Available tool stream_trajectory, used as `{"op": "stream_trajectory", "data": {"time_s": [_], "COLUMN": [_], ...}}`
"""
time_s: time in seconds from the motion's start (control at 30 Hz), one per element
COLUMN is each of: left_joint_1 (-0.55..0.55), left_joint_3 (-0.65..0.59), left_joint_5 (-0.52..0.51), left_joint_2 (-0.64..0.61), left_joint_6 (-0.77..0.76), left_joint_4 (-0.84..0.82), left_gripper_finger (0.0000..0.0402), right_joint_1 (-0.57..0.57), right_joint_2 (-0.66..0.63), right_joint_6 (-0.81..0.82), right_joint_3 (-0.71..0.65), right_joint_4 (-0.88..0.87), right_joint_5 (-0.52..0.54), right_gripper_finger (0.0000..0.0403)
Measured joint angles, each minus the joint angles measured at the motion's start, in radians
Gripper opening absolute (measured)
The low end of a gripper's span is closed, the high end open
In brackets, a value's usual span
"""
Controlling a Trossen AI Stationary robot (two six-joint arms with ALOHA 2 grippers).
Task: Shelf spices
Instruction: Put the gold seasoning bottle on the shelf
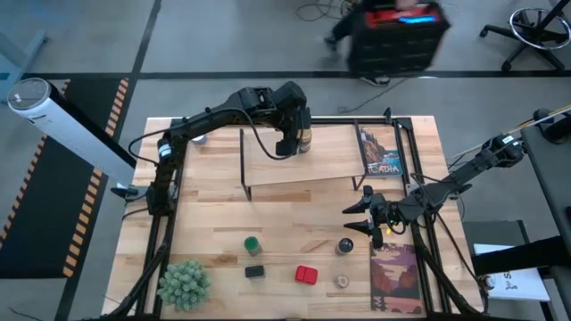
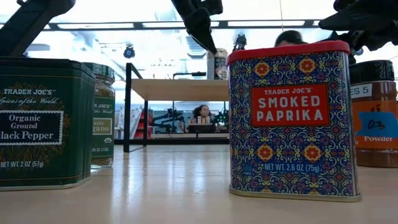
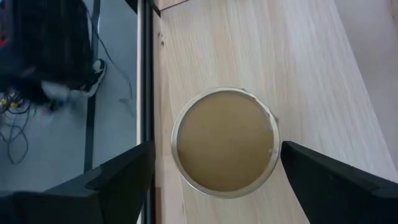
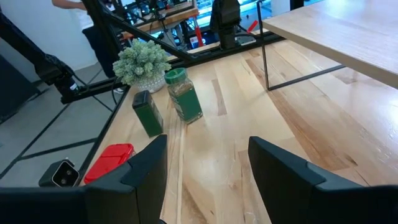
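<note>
From above, my left gripper hangs over the shelf at the far side of the surface, jaws spread wide to either side of the tan cylinder standing on the board. My right gripper hovers nearer the front, jaws partly open and empty. The green-lidded jar, dark square tin, red square tin, dark-lidded brown jar and small pale jar stand on the surface.

At surface level, the red square tin and dark square tin stand close up.

Past my left wrist, the tan cylinder sits between my fingers, untouched.

Past my right wrist, the green-lidded jar stands beside the dark square tin.
</note>
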Motion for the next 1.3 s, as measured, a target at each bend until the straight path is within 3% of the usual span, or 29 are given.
{"op": "stream_trajectory", "data": {"time_s": [1.3], "left_joint_1": [-0.01], "left_joint_3": [0.0], "left_joint_5": [-0.228], "left_joint_2": [-0.015], "left_joint_6": [0.034], "left_joint_4": [-0.066], "left_gripper_finger": [0.0316], "right_joint_1": [0.004], "right_joint_2": [0.0], "right_joint_6": [0.001], "right_joint_3": [0.0], "right_joint_4": [0.0], "right_joint_5": [-0.001], "right_gripper_finger": [0.0199]}}
